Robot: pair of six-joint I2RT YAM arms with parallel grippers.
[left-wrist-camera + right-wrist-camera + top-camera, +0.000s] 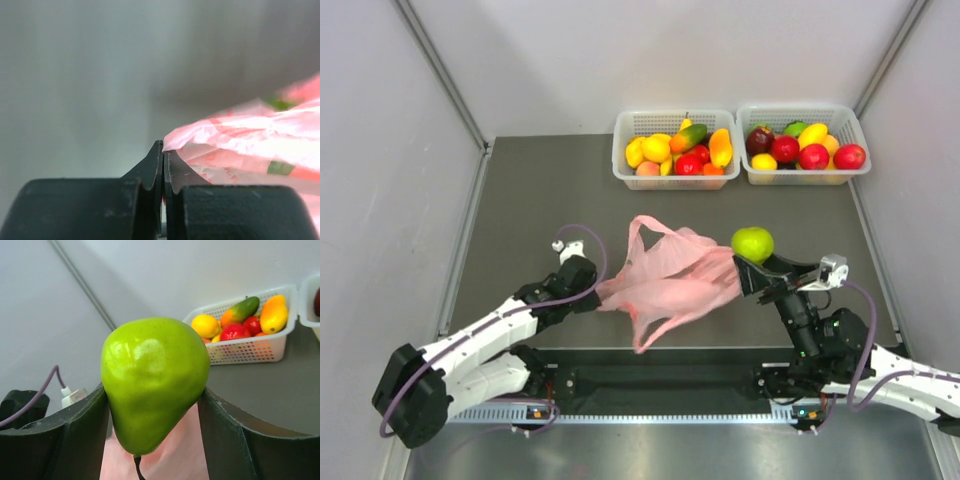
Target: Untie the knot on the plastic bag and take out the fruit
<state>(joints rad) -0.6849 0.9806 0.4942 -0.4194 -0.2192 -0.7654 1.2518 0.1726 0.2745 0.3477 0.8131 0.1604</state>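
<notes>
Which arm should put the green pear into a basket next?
Right. The right gripper holds the pear outside the bag, with the baskets farther back on the table. The left gripper is shut on the bag's edge, so it is occupied.

Left basket (676, 183) and right basket (800, 178), both white, sit just beside each other at the table (540, 200) far edge.

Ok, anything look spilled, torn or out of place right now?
Nothing stands out. The right end effector holds the green pear beside the pink plastic bag, the left end effector pinches the bag's edge, and both baskets sit upright.
</notes>
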